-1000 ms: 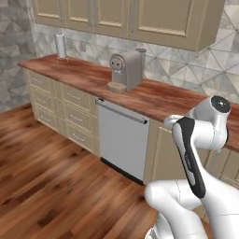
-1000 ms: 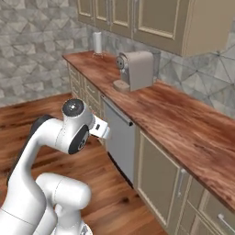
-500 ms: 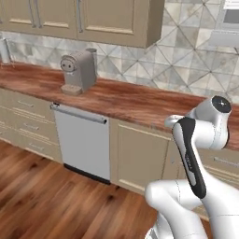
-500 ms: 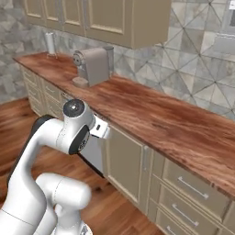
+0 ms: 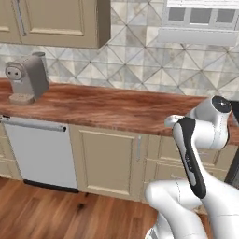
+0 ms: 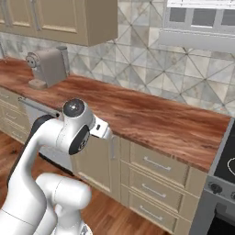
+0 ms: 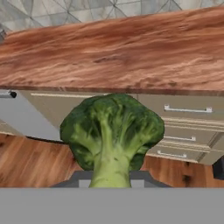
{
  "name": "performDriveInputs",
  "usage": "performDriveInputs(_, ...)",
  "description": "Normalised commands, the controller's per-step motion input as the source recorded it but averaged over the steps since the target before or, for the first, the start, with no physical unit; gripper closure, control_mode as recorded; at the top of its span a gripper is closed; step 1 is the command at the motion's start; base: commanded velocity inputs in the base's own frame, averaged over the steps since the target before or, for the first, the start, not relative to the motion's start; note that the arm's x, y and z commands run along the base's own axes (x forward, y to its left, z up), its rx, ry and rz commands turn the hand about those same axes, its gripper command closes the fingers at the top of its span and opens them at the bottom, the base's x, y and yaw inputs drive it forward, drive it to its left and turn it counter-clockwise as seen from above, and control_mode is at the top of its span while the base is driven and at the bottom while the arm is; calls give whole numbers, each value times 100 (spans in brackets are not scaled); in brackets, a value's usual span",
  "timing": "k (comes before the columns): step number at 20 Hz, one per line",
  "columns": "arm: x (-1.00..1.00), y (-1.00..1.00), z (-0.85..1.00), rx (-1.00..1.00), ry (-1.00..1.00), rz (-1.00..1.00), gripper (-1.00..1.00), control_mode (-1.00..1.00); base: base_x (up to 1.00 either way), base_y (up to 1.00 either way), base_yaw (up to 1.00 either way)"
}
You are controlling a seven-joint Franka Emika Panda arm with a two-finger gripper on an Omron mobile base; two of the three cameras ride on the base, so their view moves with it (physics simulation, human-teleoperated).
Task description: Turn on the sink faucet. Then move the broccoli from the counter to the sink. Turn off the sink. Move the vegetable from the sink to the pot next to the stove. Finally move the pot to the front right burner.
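At the far left a grey coffee machine (image 5: 27, 79) stands on the reddish wooden desk (image 5: 116, 109), with a steel dishwasher front (image 5: 39, 151) below it and beige cabinet doors further along. To the right the bare desk runs on to the black stove (image 6: 227, 167), whose grey knob panel shows at the right edge of the right base view; no pot can be seen from here. The arm is folded up in front of the cabinets, well short of the stove. In the hand view the broccoli (image 7: 111, 133) sits right in front of the camera, stem down towards the tool (image 7: 111, 181) and head pointing away, with the desk edge and the drawers behind it. The fingertips themselves are hidden by the stem, but the tool is nearly closed, and the floret hanging in mid-air straight above it suggests it is clamped on the stem. Judging by this, the rinse at the sink is probably over and the carry to the pot is in hand; dropping the floret in and shifting the pot onto the front right burner remain.
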Motion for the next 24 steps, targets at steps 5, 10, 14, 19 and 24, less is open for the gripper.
performDriveInputs(5,0,0,0,0,0,0,100,100,0,-34,-37)
performDriveInputs(10,0,0,0,0,0,0,100,100,1,-53,-27)
performDriveInputs(14,0,0,0,0,0,0,100,100,7,-58,-23)
performDriveInputs(19,0,0,0,0,0,0,100,100,24,-51,-19)
performDriveInputs(24,0,0,0,0,0,0,100,100,34,-44,-15)
